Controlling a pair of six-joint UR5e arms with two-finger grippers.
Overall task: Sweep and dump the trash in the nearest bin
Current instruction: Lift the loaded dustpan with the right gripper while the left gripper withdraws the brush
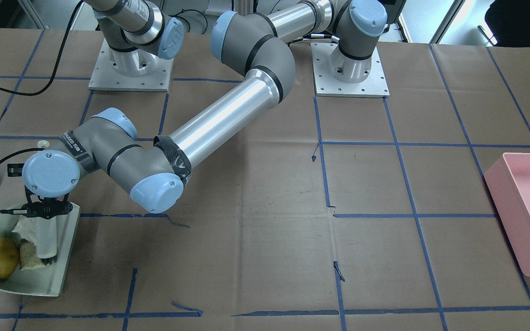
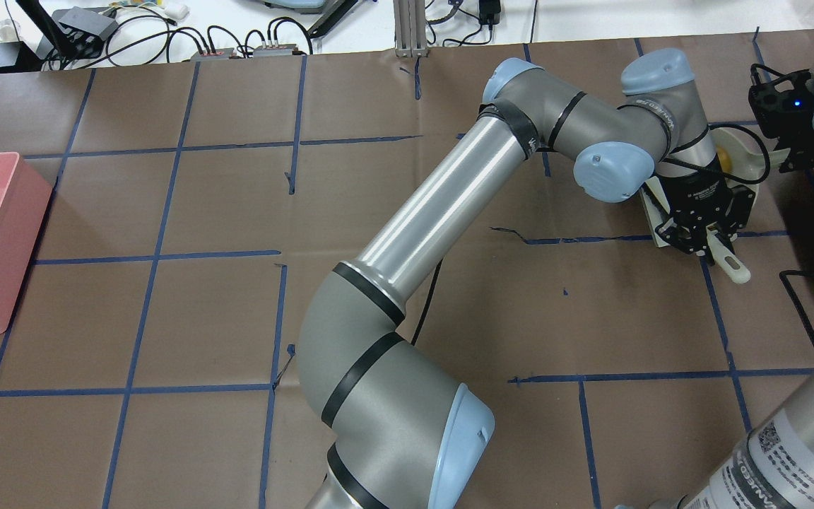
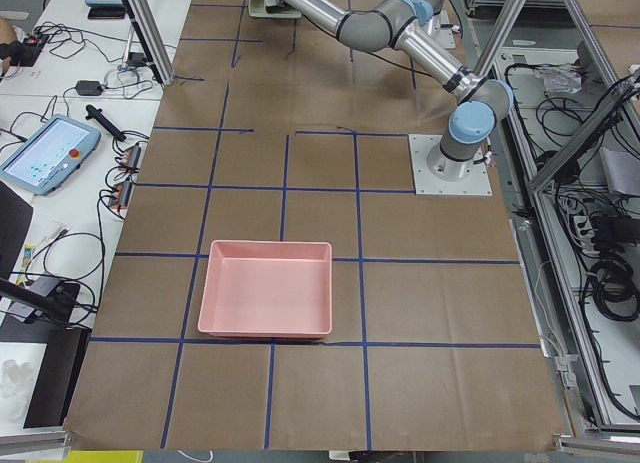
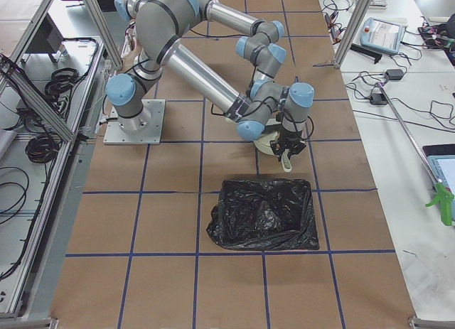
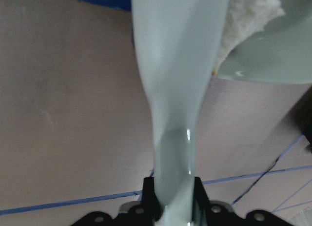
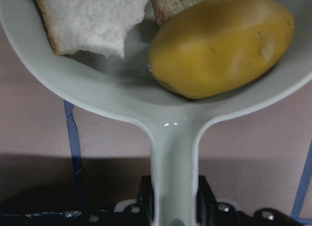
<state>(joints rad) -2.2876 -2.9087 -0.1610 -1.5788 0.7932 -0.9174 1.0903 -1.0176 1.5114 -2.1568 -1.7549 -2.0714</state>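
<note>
The left claw [image 5: 170, 209] is clamped on the brush [image 5: 178, 65] handle. The right claw [image 6: 175, 204] clamps the dustpan [image 6: 97, 96] handle at 6 o'clock; inside, the potato [image 6: 222, 43] lies at 1 o'clock, long axis 8-to-2, bread pieces [image 6: 92, 18] at 11.

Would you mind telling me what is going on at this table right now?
The right gripper is shut on the handle of the dustpan. The left gripper is shut on the brush, whose head sits in the pan. The potato and two bread pieces already lie in the dustpan. Nothing is dumped yet: the black-bagged bin stands close by, and the pink bin is at the table's far end.
</note>
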